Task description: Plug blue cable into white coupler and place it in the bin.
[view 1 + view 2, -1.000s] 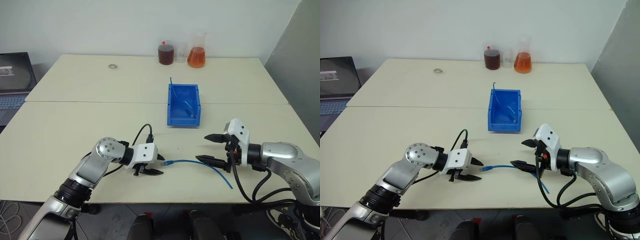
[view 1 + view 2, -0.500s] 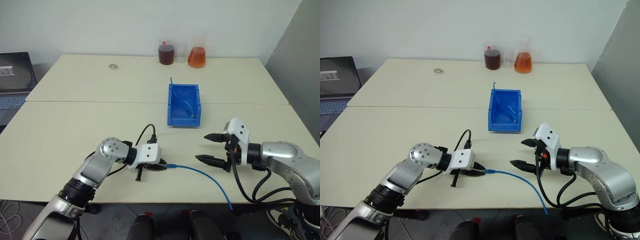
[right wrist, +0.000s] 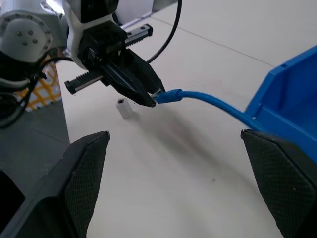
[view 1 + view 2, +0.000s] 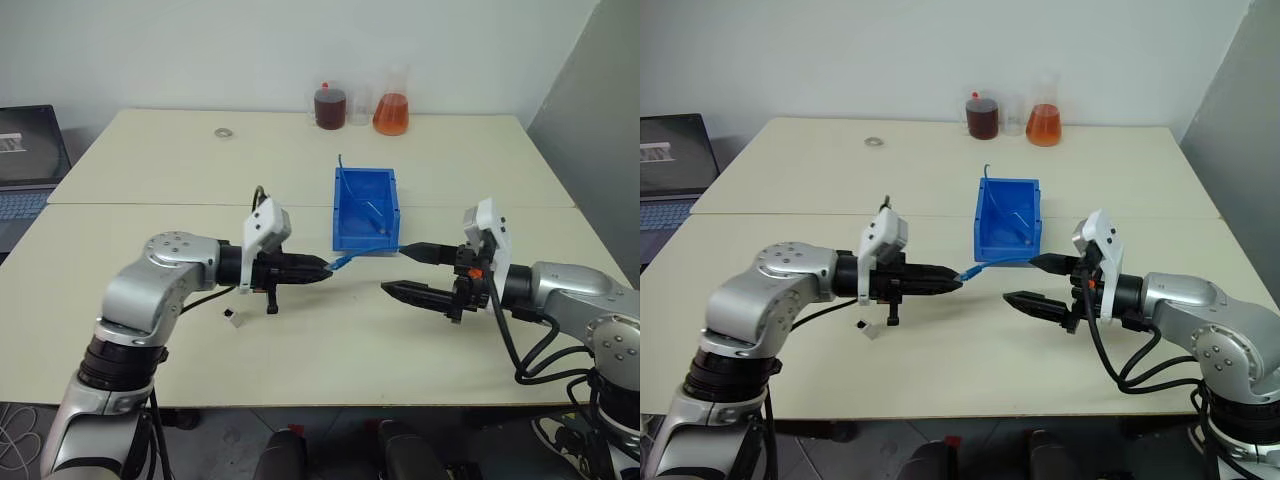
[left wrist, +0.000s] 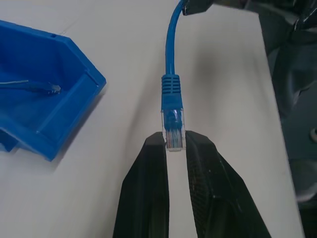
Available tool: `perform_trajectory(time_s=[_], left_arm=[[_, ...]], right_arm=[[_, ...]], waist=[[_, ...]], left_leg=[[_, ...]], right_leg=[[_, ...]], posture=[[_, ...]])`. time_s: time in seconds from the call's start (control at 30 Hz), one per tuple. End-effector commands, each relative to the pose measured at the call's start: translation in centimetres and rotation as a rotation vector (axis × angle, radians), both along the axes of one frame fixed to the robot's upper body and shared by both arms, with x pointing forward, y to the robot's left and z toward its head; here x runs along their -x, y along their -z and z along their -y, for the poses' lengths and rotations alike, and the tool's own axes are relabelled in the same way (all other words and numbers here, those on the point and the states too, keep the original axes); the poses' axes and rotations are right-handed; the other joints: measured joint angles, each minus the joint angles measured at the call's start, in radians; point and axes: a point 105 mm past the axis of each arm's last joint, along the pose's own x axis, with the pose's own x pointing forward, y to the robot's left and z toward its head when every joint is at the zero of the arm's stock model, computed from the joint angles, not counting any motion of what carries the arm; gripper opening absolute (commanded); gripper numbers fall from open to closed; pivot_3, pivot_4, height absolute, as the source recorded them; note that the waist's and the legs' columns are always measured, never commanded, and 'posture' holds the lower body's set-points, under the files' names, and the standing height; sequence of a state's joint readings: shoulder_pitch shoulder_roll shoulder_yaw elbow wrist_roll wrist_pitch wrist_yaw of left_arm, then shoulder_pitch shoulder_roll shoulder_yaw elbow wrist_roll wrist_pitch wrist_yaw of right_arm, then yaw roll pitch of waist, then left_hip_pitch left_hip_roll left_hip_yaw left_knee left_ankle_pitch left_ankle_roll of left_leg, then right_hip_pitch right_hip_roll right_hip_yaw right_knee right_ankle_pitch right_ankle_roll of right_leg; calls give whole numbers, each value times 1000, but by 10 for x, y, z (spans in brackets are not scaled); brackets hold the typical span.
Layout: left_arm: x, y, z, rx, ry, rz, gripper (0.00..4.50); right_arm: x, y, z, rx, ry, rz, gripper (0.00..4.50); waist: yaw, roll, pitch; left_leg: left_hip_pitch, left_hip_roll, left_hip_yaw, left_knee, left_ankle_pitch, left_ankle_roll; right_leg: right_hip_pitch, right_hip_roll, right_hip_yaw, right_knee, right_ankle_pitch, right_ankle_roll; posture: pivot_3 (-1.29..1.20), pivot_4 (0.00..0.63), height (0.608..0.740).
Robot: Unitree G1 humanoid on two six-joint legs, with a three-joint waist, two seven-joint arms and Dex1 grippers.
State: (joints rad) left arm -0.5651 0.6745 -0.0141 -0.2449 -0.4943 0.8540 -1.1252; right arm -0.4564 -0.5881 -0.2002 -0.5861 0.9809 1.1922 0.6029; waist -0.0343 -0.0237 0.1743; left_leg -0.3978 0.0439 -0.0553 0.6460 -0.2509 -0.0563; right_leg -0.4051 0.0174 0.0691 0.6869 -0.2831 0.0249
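My left gripper (image 4: 322, 268) hangs above the table, shut on the clear plug of the blue cable (image 4: 365, 253). The wrist view shows the plug pinched between the fingertips (image 5: 174, 141). From there the cable (image 3: 208, 101) runs across to the upper finger of my right gripper (image 4: 393, 269), which is open and also raised, facing the left one. The white coupler (image 4: 232, 318) lies on the table below the left gripper, a tiny block (image 3: 124, 107). Behind both grippers stands the blue bin (image 4: 342, 215) with a thin strand inside.
At the back of the table stand a flask of brown liquid (image 4: 331, 105) and one of orange liquid (image 4: 392, 112). A small ring (image 4: 224, 131) lies at the back left. A laptop (image 4: 30, 150) sits off the left edge.
My left gripper has shut on the cable's plug and lifted it off the table. The right gripper has risen too, still open. The cable now hangs between them.
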Motion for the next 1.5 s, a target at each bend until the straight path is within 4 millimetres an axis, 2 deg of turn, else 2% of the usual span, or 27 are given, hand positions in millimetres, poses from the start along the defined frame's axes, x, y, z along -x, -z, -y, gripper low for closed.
perform_trajectory(time_s=[0.03,0.17,0.2,0.27,0.33,0.43,0.67,1.0,1.23,1.33,1.5], left_arm=[[-6,-29,1,124,-67,26,223],[-10,-49,8,306,-103,-34,223],[-12,-59,10,404,-106,-66,223],[-10,-72,15,538,-82,-125,223],[-5,-79,22,601,-47,-176,223],[5,-79,28,613,4,-232,223],[20,-70,31,568,72,-306,223],[32,-61,39,512,133,-323,223],[38,-55,39,493,148,-326,223],[39,-54,39,482,149,-322,223],[40,-52,40,478,153,-321,223]], right_arm=[[7,-21,-4,-118,-43,-16,4500],[3,-37,-11,-278,-46,-73,4500],[-2,-41,-13,-327,-26,-86,4500],[-10,-42,-14,-379,6,-116,4500],[-17,-39,-13,-392,39,-136,4500],[-20,-38,-11,-362,19,-135,4500],[-27,-51,-2,-345,-72,-151,4500],[-15,-57,-21,-332,-267,-232,4500],[-12,-59,-20,-302,-323,-260,4500],[-11,-58,-18,-287,-340,-274,4035],[-9,-55,-17,-280,-359,-301,2845]], waist=[[1,0,0],[2,0,0],[2,0,0],[2,0,0],[1,0,0],[1,0,0],[-4,0,0],[-4,0,0],[-1,0,0],[0,0,0],[0,0,0]], left_leg=[[0,0,0,0,0,0],[-1,0,0,1,0,0],[-1,0,0,1,0,0],[0,0,0,1,0,0],[-1,0,0,1,0,0],[0,0,0,1,0,0],[1,0,0,0,0,0],[0,-1,1,0,0,0],[0,-1,1,0,0,0],[0,-1,1,0,0,0],[0,-1,1,0,0,0]], right_leg=[[0,0,0,0,0,0],[0,-1,0,0,0,0],[0,-1,0,0,0,0],[0,-1,0,1,0,0],[0,-1,0,1,0,0],[0,-1,0,1,0,0],[-1,0,0,3,0,0],[-1,0,1,2,0,0],[-1,-1,1,1,0,0],[-1,0,0,1,0,0],[-1,0,1,1,0,0]], posture=[[0,150,740],[0,150,740],[0,150,740],[0,150,740],[0,150,740],[0,150,740],[0,150,740],[0,150,740],[0,150,740],[0,150,740],[0,150,740]])
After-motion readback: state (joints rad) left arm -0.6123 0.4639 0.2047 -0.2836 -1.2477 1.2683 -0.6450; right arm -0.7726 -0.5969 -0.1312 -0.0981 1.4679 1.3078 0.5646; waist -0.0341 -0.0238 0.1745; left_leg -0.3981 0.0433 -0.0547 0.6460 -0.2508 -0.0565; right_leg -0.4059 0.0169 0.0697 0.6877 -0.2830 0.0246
